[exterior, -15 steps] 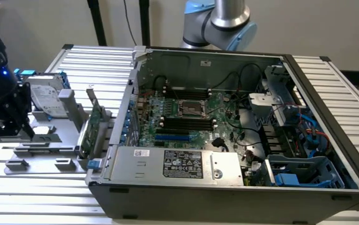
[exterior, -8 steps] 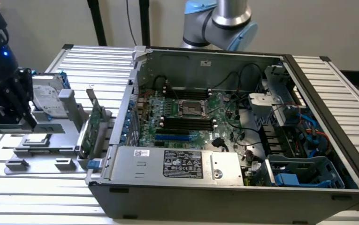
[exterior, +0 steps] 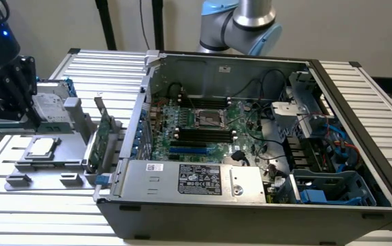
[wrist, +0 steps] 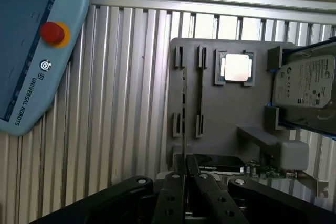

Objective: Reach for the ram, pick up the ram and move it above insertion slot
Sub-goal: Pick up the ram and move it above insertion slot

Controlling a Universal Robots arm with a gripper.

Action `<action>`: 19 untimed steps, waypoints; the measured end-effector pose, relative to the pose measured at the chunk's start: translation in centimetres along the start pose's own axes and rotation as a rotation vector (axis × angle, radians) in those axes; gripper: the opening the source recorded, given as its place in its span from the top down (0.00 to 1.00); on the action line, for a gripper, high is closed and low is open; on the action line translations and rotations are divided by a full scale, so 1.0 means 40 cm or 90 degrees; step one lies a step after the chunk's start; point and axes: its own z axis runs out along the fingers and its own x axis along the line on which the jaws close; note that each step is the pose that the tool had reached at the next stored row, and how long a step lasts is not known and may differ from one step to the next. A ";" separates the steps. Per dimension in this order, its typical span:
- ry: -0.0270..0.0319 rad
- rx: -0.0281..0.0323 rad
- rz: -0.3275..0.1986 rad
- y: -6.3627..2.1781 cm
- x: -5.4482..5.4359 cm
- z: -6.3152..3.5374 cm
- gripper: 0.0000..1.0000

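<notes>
Outside, the gripper hangs at the exterior view's left, above the far end of the grey holder. The open case lies to the exterior view's right, with a card between them. From the wrist, the fingers are clenched together on the ram. As far as I can tell, the ram hangs on edge above the holder, with the drive beyond.

A plain beige wall stands behind the ribbed, silvery metal tabletop, with two dark upright posts, perhaps stand legs, rising against it under soft, even light.
</notes>
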 end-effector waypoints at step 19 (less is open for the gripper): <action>-0.0180 -0.0074 -0.005 -0.114 -0.006 -0.058 0.88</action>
